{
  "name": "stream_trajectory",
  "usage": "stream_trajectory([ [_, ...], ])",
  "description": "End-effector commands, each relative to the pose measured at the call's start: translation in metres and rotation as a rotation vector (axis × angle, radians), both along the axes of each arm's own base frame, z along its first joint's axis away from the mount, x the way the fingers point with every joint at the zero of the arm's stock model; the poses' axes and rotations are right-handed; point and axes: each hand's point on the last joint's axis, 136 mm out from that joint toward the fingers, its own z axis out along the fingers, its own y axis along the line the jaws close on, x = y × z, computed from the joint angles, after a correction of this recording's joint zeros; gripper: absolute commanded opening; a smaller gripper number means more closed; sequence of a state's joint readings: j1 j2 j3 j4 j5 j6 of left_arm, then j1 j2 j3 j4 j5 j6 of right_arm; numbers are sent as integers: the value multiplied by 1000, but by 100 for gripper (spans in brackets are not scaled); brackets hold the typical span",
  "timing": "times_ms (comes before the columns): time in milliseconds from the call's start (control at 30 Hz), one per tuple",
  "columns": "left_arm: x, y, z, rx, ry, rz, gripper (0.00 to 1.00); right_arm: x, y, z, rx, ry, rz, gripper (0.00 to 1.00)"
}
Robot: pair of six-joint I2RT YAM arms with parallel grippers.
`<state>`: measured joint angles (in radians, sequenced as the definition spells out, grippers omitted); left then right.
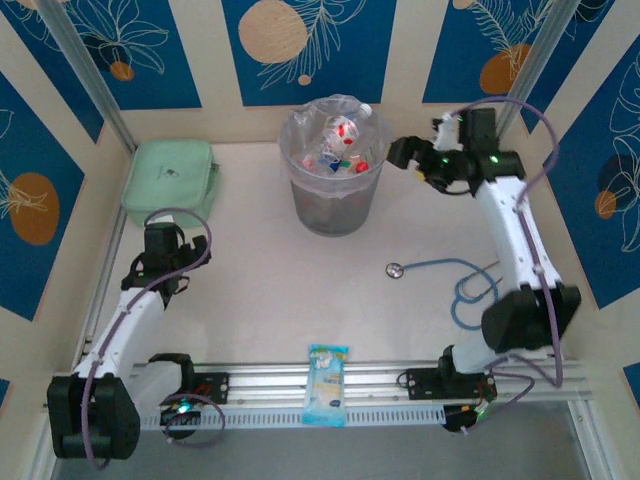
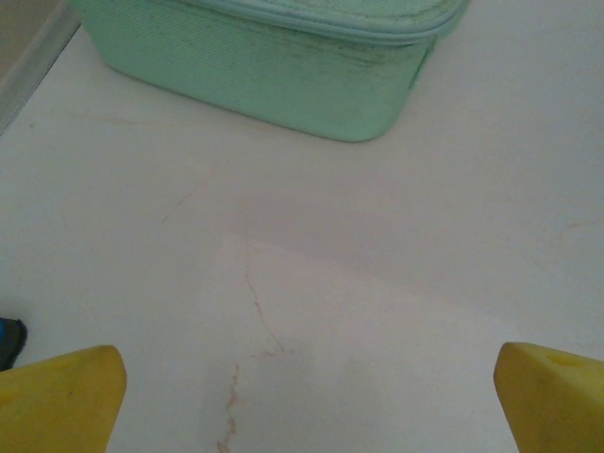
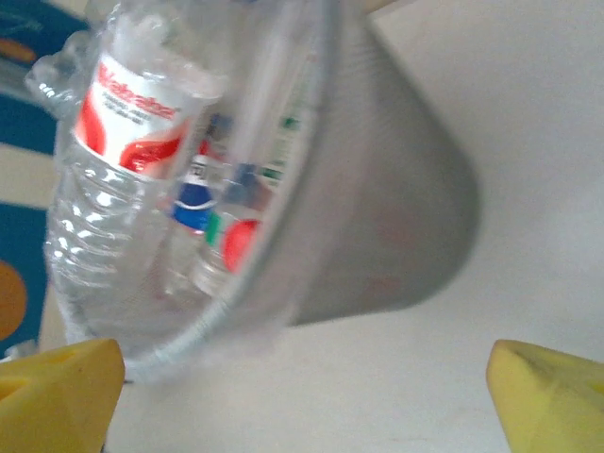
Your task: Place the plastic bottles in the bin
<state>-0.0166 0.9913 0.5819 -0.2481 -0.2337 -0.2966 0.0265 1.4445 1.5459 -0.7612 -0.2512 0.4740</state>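
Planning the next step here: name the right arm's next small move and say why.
Probably draw the right gripper back from the bin toward its base. Its jaws stand open and empty beside the rim, and the plastic bottles in view all lie inside the bin already.

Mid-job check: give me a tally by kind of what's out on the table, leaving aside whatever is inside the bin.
Bin: 1
Green box: 1
Stethoscope: 1
Packet: 1, lying across the front rail
Total: 4
Bottles are in the bin, too jumbled to count.
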Motion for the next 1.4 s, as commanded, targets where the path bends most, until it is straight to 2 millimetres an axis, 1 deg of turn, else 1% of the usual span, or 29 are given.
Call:
stream_trajectory([
  [0, 16, 13, 12, 63, -114, 34, 100, -9, -43, -22, -152, -50, -147, 99],
  [33, 19, 11, 10, 82, -116, 7, 100, -13, -50, -32, -237, -64, -160, 99],
  [100, 23, 10, 8, 112, -126, -24, 100, -19, -56, -53, -407, -94, -166, 99],
  [167, 28, 12, 6, 141, -154, -34, 100, -22, -62, -71, -522, -114, -190, 99],
  [300, 40, 13, -6, 165, -185, -40, 100, -25, -81, -105, -568, -80, -270, 99],
  [433, 54, 11, -25, 176, -182, -54, 100, -17, -93, -137, -573, -78, -318, 99],
  [533, 67, 8, -26, 178, -208, -81, 100, -12, -100, -156, -557, -102, -349, 99],
  [633, 83, 8, -19, 212, -264, -96, 100, -8, -105, -167, -529, -136, -377, 99],
  [767, 98, 4, -32, 195, -174, -126, 100, -4, -108, -184, -536, -158, -393, 99],
  [800, 99, 2, -32, 185, -170, -132, 100, -3, -108, -190, -546, -170, -388, 99],
  [867, 98, -3, -29, 162, -216, -150, 100, -1, -109, -198, -562, -208, -384, 99],
  [900, 96, -7, -29, 142, -252, -156, 100, 0, -109, -201, -560, -229, -388, 99],
  [933, 98, -9, -24, 150, -302, -170, 100, 1, -108, -204, -544, -249, -393, 99],
  [1000, 97, -11, -26, 158, -285, -174, 100, 3, -106, -205, -514, -271, -389, 99],
  [1067, 98, -12, -27, 163, -279, -178, 100, 6, -101, -202, -530, -310, -352, 99],
  [1200, 97, -22, -26, 183, -304, -218, 100, 11, -94, -197, -544, -401, -306, 99],
  [1300, 96, -34, -30, 212, -348, -266, 100, 12, -88, -206, -527, -448, -275, 99],
  [1367, 91, -32, -34, 215, -376, -251, 100, 12, -83, -209, -533, -440, -250, 99],
])
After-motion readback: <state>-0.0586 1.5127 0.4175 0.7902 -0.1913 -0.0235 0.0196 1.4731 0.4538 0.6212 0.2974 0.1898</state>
